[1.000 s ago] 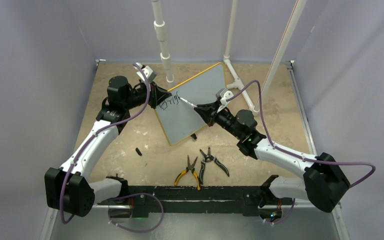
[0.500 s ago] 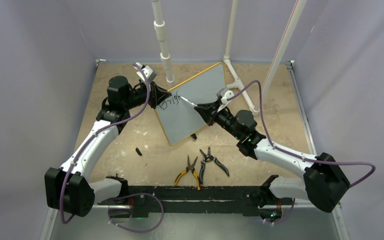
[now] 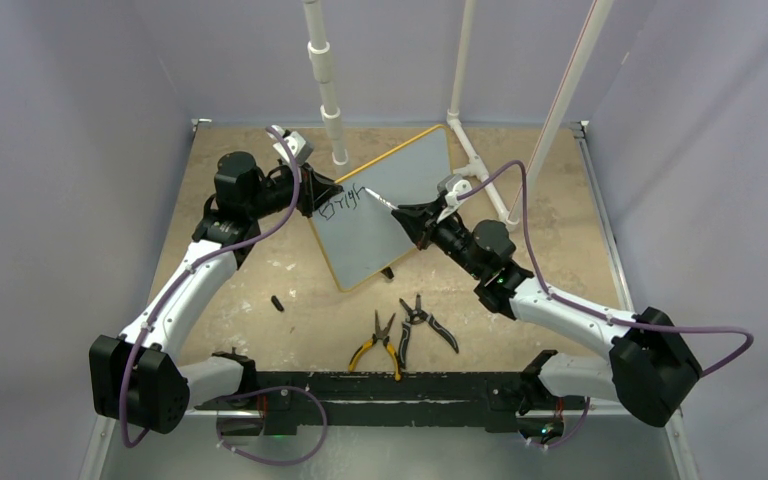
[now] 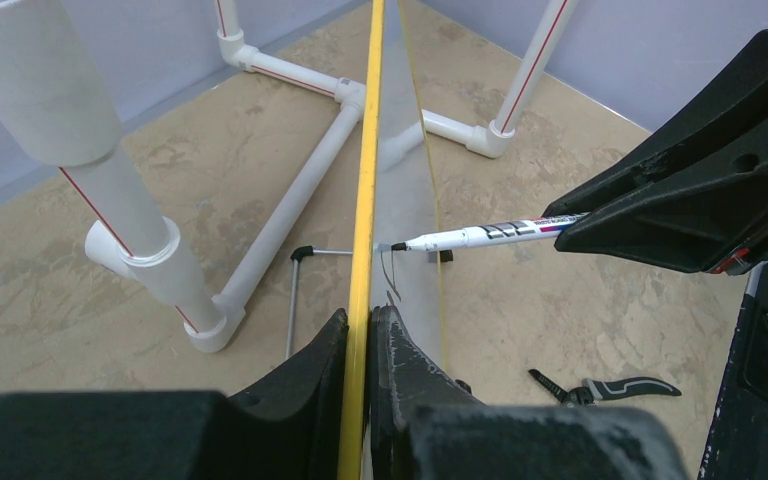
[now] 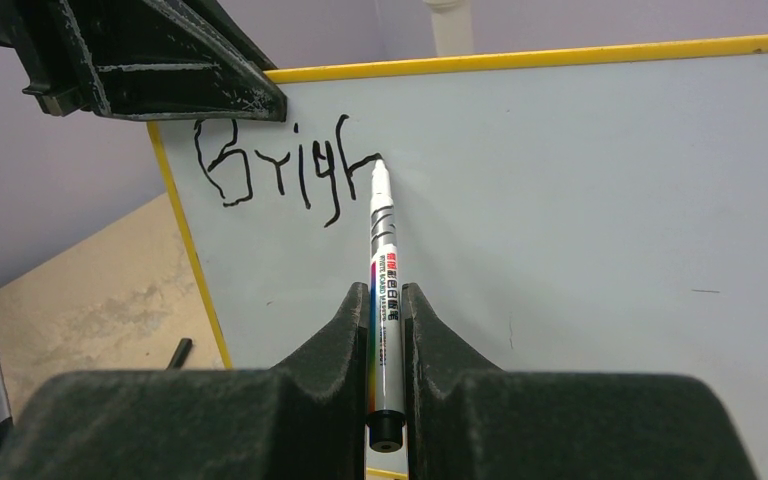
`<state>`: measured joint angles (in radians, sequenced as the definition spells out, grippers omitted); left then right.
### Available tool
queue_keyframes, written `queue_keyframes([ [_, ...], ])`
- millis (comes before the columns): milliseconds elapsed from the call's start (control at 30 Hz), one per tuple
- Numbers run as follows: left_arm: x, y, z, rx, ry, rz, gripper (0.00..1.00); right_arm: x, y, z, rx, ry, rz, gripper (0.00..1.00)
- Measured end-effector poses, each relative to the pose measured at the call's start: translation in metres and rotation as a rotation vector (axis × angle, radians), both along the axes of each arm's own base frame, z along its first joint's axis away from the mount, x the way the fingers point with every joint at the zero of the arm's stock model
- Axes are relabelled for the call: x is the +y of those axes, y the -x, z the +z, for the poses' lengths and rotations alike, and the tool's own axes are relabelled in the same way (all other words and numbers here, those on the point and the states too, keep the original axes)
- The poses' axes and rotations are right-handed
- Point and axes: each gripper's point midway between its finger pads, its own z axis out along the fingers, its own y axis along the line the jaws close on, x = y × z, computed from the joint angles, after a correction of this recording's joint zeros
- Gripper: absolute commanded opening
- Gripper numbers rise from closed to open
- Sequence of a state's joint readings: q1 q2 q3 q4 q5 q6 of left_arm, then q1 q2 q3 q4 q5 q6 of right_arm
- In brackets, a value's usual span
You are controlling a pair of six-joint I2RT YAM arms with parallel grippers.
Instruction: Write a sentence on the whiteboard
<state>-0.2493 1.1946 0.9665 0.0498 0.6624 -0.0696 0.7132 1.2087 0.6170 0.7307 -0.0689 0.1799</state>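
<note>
Pale lilac walls point(image 3: 60, 150) enclose a mottled tan bench point(image 3: 260, 270), where at upper centre the whiteboard point(image 3: 360, 240) stands tilted, its yellow edge clenched by the left end effector point(image 4: 360, 328), while the right end effector point(image 5: 387, 300) grasps a marker point(image 5: 381, 250) touching the sentence point(image 5: 260, 170), reading "Brigh".

From above, the script point(image 3: 345, 203) is too small to read. My left pincer point(image 3: 318, 195) hides a corner of the board point(image 3: 395, 178), whose right edge my right wrist view crops.

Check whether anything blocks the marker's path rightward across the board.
Nothing visible. The marker tip sits where the lettering ends; the whiteboard to its right is bare. The left gripper clamps the rim left of it.
</note>
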Motion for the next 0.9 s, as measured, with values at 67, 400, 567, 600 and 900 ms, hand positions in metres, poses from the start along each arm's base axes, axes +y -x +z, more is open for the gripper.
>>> queue_keyframes([
  [67,0.0,0.0,0.0,0.0,0.0,0.0,0.0,0.0,0.0,0.0,0.002,0.001,0.0,0.0],
  [400,0.0,0.0,0.0,0.0,0.0,0.0,0.0,-0.002,0.002,-0.007,0.021,0.013,0.001,0.0],
  [567,0.0,0.001,0.0,0.001,0.001,0.0,0.0,-0.005,0.007,-0.018,0.047,0.027,0.001,0.0],
  [600,0.0,0.001,0.0,0.001,0.001,0.0,0.0,-0.006,0.007,-0.02,0.052,0.031,0.001,0.0],
  [900,0.0,0.002,0.0,0.001,0.001,0.0,0.0,-0.009,0.011,-0.016,0.053,0.031,-0.001,0.0],
])
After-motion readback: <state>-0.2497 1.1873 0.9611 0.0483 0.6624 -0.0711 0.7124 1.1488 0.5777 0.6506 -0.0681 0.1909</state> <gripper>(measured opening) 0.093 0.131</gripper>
